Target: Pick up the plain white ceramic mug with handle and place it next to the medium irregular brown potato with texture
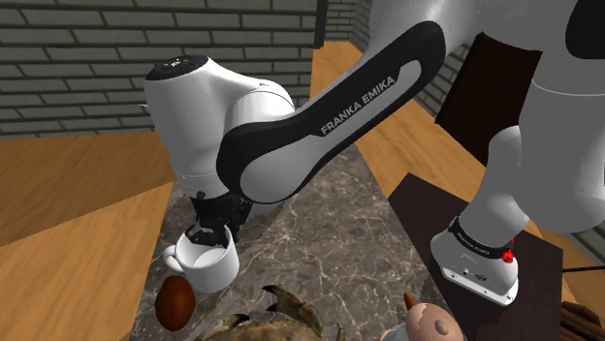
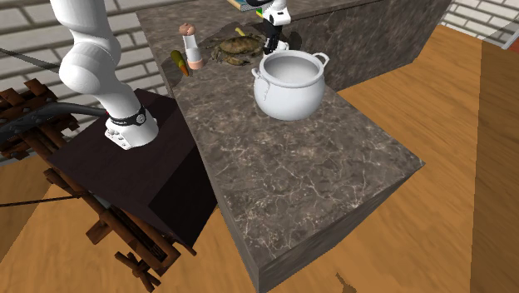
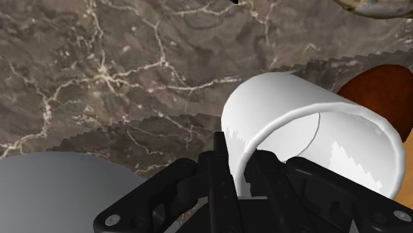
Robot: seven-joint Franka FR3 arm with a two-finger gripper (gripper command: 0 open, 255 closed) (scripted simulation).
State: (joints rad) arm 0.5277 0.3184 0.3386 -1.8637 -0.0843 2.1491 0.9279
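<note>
Shoulder view: the mug (image 1: 206,263) sat under the gripper (image 1: 213,232) at the counter's (image 1: 330,242) left edge. The potato (image 1: 175,301) was just beside it and a crab (image 1: 283,308) was near; open marble lay beyond.

Second exterior view: a pot (image 2: 289,83) stood near the arm, with the near corner bare.

Wrist view: the jaws were nearly closed, pinching the mug's wall at the rim. The mug was plain glossy white.
</note>
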